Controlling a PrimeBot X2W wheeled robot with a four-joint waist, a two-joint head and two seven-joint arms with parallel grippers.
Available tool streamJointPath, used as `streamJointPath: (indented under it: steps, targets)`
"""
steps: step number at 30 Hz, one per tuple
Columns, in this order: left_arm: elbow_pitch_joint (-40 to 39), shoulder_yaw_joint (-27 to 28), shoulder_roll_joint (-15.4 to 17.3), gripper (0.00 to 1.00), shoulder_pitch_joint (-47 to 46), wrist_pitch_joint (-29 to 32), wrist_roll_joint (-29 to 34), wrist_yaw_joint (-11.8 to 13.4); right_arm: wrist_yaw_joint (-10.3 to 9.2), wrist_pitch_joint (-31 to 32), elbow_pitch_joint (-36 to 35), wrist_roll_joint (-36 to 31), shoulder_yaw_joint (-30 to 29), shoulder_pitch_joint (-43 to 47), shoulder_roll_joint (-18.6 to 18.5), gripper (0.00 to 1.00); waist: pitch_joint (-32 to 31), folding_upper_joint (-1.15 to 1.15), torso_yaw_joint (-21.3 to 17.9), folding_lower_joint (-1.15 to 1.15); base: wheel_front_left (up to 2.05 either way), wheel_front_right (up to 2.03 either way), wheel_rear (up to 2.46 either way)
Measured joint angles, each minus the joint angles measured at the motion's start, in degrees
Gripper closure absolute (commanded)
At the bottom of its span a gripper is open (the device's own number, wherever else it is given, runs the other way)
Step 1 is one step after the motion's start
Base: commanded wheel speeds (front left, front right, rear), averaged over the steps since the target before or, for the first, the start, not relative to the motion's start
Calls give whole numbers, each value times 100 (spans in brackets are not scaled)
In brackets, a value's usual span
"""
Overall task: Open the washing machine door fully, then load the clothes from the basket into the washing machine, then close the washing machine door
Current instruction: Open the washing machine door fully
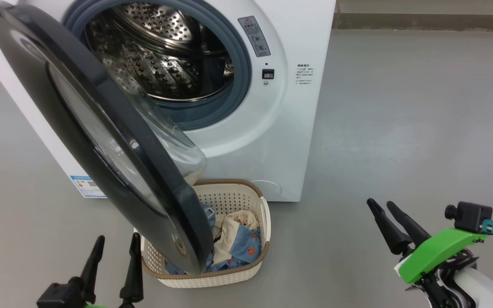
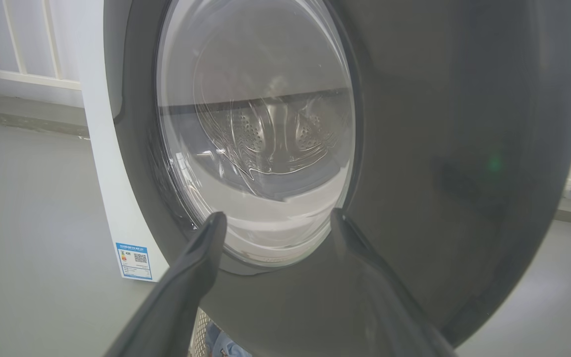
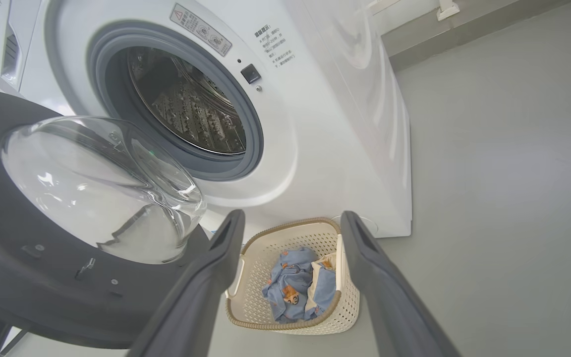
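Note:
The white washing machine [image 1: 280, 128] stands with its steel drum [image 1: 165, 51] exposed. Its black door [image 1: 152, 188] is swung out toward me, the glass bowl [image 3: 97, 188] facing the opening. Below the door's edge sits the cream basket [image 1: 265, 214], its left part hidden behind the door. The blue printed and cream-yellow clothes [image 1: 240, 244] lie inside it. My left gripper [image 1: 117, 237] is open, low beside the door's outer face [image 2: 464, 148], touching nothing. My right gripper [image 1: 380, 202] is open over the floor, right of the basket [image 3: 290, 325], with the clothes [image 3: 290, 287] between its fingers in the right wrist view.
Grey floor [image 1: 400, 128] stretches wide to the right of the machine and basket. A skirting strip [image 1: 426, 21] runs along the back wall. A blue label [image 2: 134, 260] marks the machine's lower front. White railings [image 2: 13, 49] stand behind the machine's left side.

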Motion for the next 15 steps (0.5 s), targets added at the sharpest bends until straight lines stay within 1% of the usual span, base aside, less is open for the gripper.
streamJointPath:
  steps: [3, 5, 7, 10, 15]
  targets:
    - [0, 10, -1, 0, 1, 0, 0, 0, 0, -283, 177, -122, 169, -10, -83, 0, -13, 0, 23, 0, 0, 0, 0]
    - [0, 19, -1, 0, 1, 0, 0, 0, 0, -324, 287, -379, 227, -12, -105, 0, -20, 0, 36, 0, 0, 0, 0]
    - [0, 31, -2, 0, 1, 0, 2, 0, 0, -327, 315, -627, -20, -12, -65, 0, -20, 0, 37, 0, 0, 0, 0]
    - [0, 42, -4, 0, 1, 0, 8, 0, 0, -350, 322, -1373, -437, -5, 7, 0, -19, 0, 31, 0, 0, 0, 0]
    - [-1, 44, -8, 0, 0, 0, 8, 0, 1, -356, 204, -2313, -1098, 187, 350, 0, -19, 0, 23, 0, 0, 0, 0]
